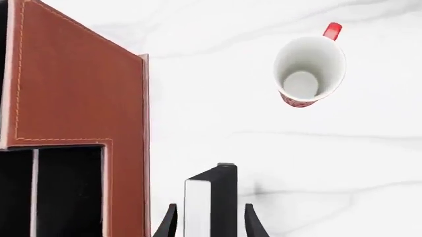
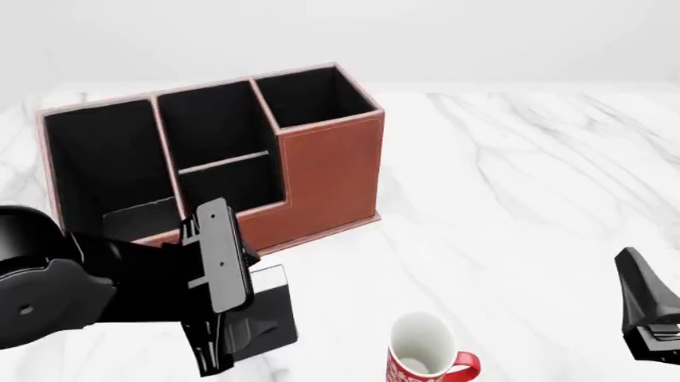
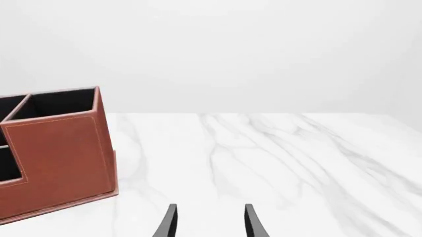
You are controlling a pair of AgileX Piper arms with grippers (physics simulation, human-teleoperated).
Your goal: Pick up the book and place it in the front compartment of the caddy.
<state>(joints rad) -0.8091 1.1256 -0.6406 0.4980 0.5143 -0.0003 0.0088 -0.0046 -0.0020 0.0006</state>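
Note:
The black book [image 1: 221, 192], white page edge showing, stands on end between my left gripper's [image 1: 211, 210] fingers, which are open around it. In the front view the book [image 2: 271, 306] stands on the table just in front of the red-brown caddy [image 2: 334, 171]. The front compartment [image 2: 228, 185] lies behind the low wall, a little beyond the book, and my left arm [image 2: 64, 286] hides part of it. In the left wrist view the caddy's tall wall [image 1: 79, 89] stands close beside the book. My right gripper [image 3: 211, 222] is open and empty at the table's near right [image 2: 648, 318].
A red-and-white mug [image 2: 425, 354] stands upright near the front edge, right of the book, and also shows in the left wrist view [image 1: 309, 69]. White marble table [image 2: 510, 199] stretches right of the caddy [image 3: 59, 148].

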